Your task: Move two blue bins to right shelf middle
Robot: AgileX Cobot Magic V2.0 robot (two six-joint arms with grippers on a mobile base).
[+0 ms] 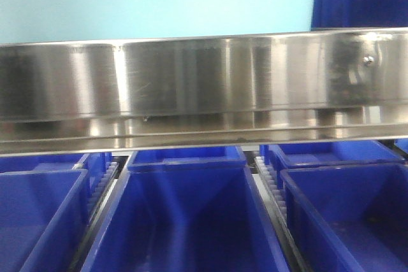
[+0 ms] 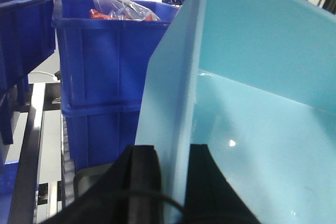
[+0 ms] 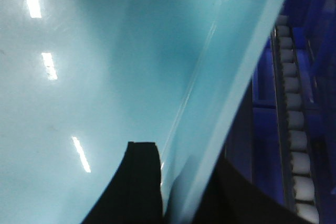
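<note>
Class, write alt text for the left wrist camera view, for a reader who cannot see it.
The left gripper clamps the wall of a light blue bin that fills the right half. Behind it, at left, stand two stacked dark blue bins, the upper one holding a clear bag with something red inside.

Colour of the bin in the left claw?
The bin is pale sky blue, lighter than the dark blue bin beside it. Best in the left wrist view.
</note>
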